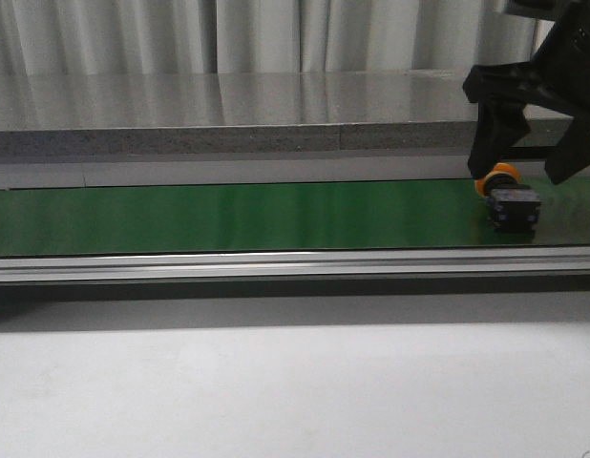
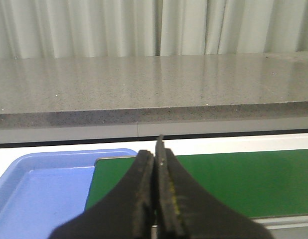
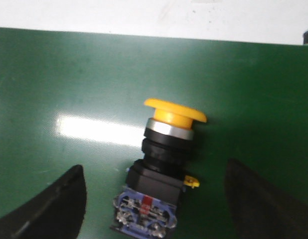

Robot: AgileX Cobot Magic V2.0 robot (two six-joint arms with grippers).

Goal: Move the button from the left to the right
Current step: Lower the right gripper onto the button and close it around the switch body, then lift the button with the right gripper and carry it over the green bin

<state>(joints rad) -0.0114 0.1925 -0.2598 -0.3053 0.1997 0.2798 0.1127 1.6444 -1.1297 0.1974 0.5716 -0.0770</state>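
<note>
- Green belt: runs across the middle of the front view, glossy, with a metal rail along its near edge.
- Button: lies on its side on the belt at the right of the front view, yellow-orange cap toward the back, black body toward the camera. In the right wrist view the button sits in the lower centre of the frame, cap uppermost, a silver ring under the cap, blue and red details at the base.
- Right gripper: black, upper right of the front view, spread wide above the button; one finger and the other stand apart on either side of the button, neither touching it.
- Left gripper: lower centre of the left wrist view, fingers pressed together, holding nothing.
- Blue tray: lower left of the left wrist view, beside the end of the belt.
- Grey stone-look counter: behind the belt, pale curtain beyond it.
</note>
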